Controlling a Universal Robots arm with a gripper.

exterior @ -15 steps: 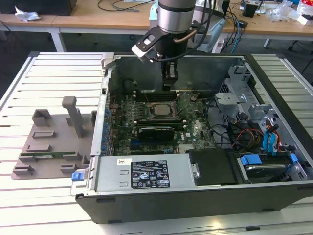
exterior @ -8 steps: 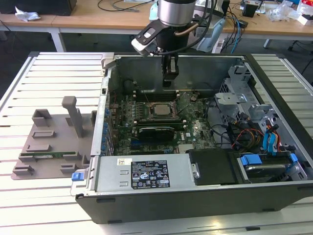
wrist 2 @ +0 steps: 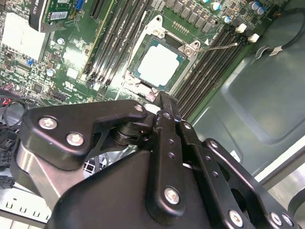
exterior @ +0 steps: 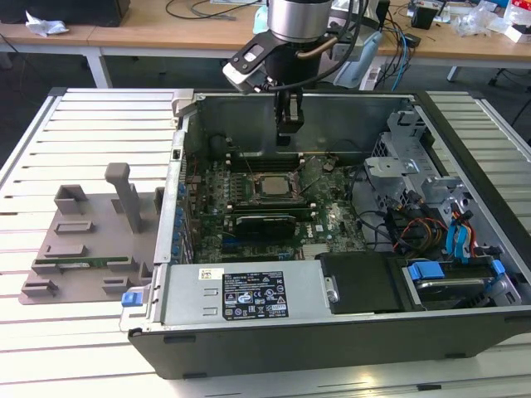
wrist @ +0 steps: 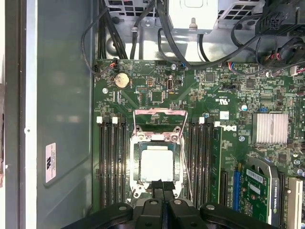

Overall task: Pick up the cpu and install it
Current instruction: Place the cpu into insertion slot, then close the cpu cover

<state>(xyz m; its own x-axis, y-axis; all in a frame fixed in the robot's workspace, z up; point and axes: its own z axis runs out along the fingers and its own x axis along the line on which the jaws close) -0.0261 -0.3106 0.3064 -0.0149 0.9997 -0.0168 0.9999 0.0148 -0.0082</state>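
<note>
Seemingly your chip [wrist: 156,164] sits in its socket [wrist: 135,158]; the gripper [wrist: 160,183] hovers above, fingers [wrist: 155,189] closed on nothing, clamp frame [wrist: 159,111] not yet latched.

My gripper [wrist: 162,183] hangs over the socket's [wrist: 135,164] edge, fingertips pressed together and holding nothing. The cpu [wrist: 157,164] lies flat inside it — metal frame [wrist: 159,111] swung open, memory slots [wrist: 110,162] either side.

An open case [exterior: 332,336] lies on the slatted surface [exterior: 83,124]. Inside the case are a green motherboard [exterior: 207,224], a graphics card [exterior: 265,222], a labelled power supply [exterior: 241,292] and a coin battery [wrist: 122,80]. A grey tray [exterior: 83,240] sits just beside the case, on the exterior view's left.
</note>
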